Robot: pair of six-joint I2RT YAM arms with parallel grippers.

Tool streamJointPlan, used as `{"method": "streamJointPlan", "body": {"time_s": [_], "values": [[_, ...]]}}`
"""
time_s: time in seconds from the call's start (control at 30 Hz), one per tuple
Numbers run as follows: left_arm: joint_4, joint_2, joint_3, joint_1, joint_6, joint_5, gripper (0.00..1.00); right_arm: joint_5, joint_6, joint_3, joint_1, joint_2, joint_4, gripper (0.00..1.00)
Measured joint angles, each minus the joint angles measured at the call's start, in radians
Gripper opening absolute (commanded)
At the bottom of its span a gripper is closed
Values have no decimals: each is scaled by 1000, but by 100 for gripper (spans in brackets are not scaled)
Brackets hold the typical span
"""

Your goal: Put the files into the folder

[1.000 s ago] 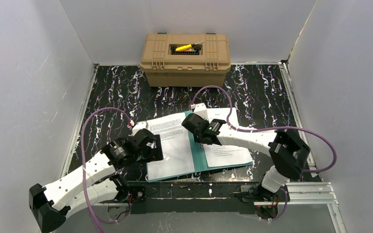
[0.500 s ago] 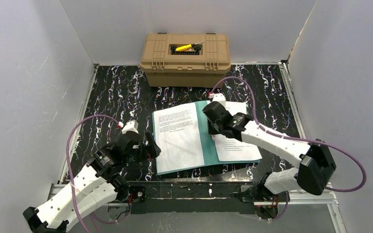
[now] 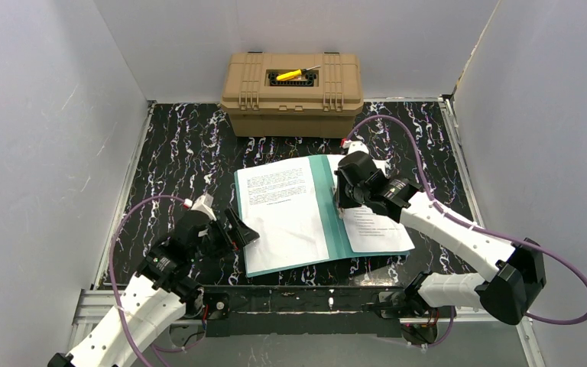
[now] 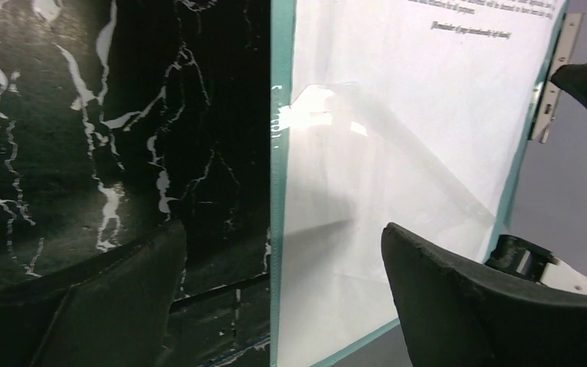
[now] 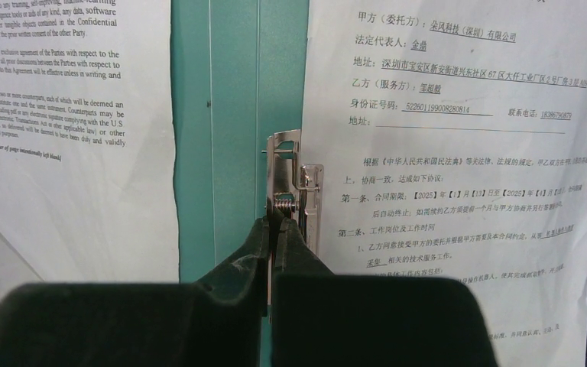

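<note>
The teal folder (image 3: pixel 322 208) lies open on the black marbled table. One white printed sheet (image 3: pixel 281 210) lies on its left leaf, another (image 3: pixel 376 229) on its right leaf. My right gripper (image 3: pixel 342 205) is over the spine, shut on the folder's metal clip (image 5: pixel 290 172); its fingertips (image 5: pixel 274 223) pinch the clip's lever, with the left sheet (image 5: pixel 69 153), the teal spine (image 5: pixel 237 115) and the right sheet (image 5: pixel 458 153) below. My left gripper (image 3: pixel 246 233) is open and empty at the folder's near-left edge; it (image 4: pixel 281 252) straddles the teal edge (image 4: pixel 278 153) above the left sheet (image 4: pixel 397 130).
A tan toolbox (image 3: pixel 292 95) with a yellow tool (image 3: pixel 290 75) on its lid stands at the back centre. Grey walls close in the left, right and back. A metal rail (image 3: pixel 474 302) runs along the near edge.
The folder has shifted right and lies more squarely open. My right gripper moved right and back along the spine. My left gripper barely moved and is still at the folder's left edge.
</note>
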Motion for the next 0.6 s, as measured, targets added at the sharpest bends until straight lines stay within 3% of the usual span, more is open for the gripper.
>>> {"method": "streamJointPlan", "body": {"time_s": [0.1, 0.23, 0.43, 0.6], "values": [[45, -39, -34, 21, -29, 63, 92, -32, -1, 9, -8, -10, -3, 1], [101, -74, -74, 38, -71, 130, 78, -58, -2, 17, -13, -14, -6, 1], [169, -127, -113, 50, -134, 207, 43, -73, -1, 17, -15, -14, -7, 1], [179, -150, -114, 53, -160, 232, 23, -75, -1, 16, -16, -14, -8, 1]]}}
